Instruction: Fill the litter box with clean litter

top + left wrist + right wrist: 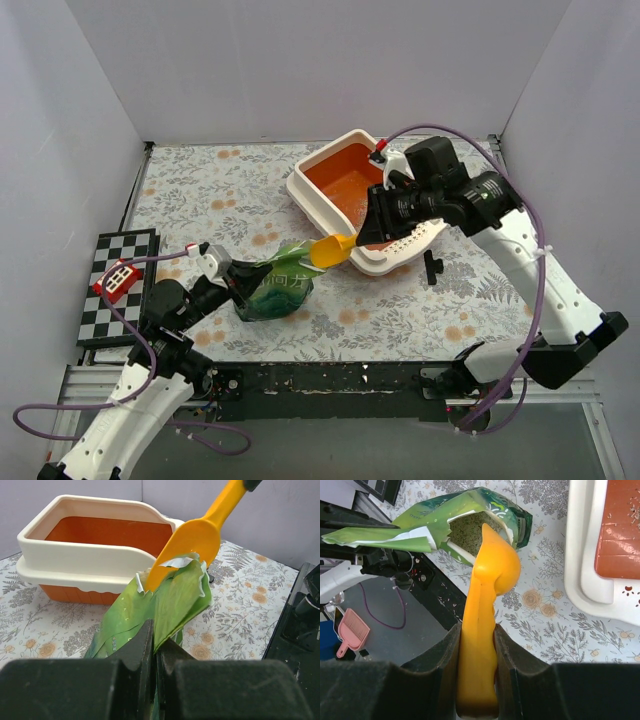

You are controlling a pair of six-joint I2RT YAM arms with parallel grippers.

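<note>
Floral table (200, 190): left gripper (154, 640) pinches bag (170, 600), right gripper (476, 645) clamps scoop (492, 570); right wrist alone shows probable litter (470, 532).

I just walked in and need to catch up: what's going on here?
The left gripper pinches the edge of the bag, keeping its mouth open. The right gripper holds the scoop by its handle, bowl at the bag's mouth, where litter shows inside. The litter box holds only stray grains.
</note>
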